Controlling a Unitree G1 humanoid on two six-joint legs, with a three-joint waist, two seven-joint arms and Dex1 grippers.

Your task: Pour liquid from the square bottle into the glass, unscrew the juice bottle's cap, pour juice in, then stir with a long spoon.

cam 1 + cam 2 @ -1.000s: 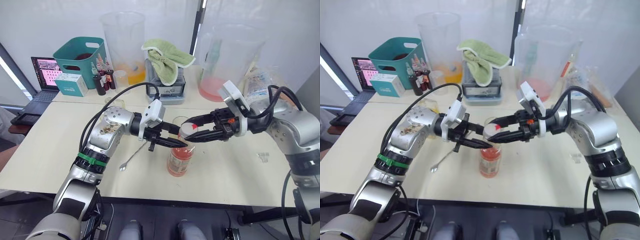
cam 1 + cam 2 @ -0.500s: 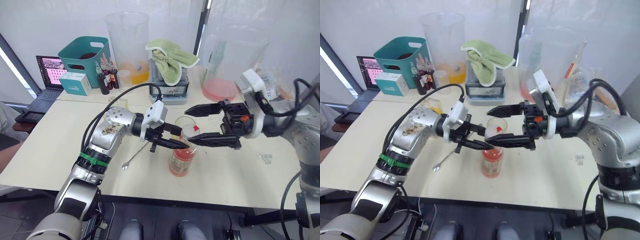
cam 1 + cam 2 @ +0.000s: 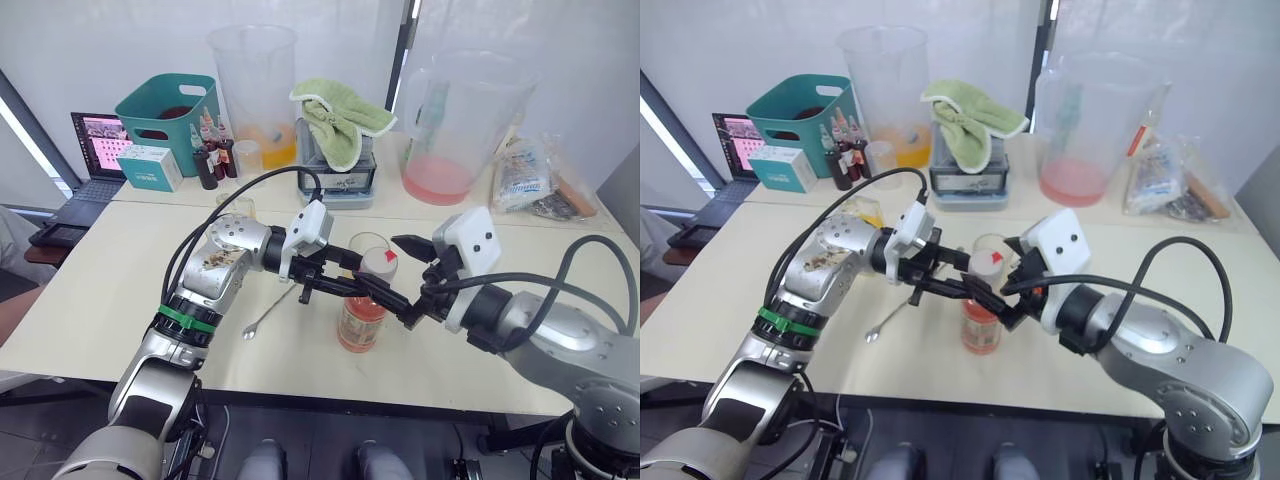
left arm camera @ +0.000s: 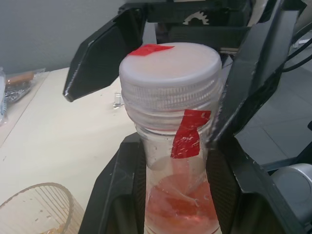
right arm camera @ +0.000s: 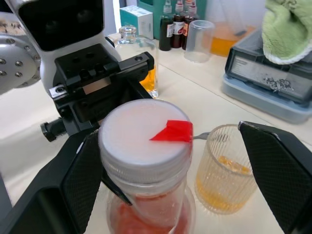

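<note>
On the table (image 3: 90, 300), left gripper (image 3: 352, 288) clamps juice bottle (image 3: 362, 315); right gripper (image 3: 410, 280) spread wide.

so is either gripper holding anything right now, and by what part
The left gripper holds the juice bottle by its neck, under the cap. The right gripper is open around the cap, holding nothing.

You get bright, even daylight off the white backdrop; shadows on the table (image 3: 90, 290) stay soft. The juice bottle's cap (image 5: 144, 139) glares white, slightly blurred.
</note>
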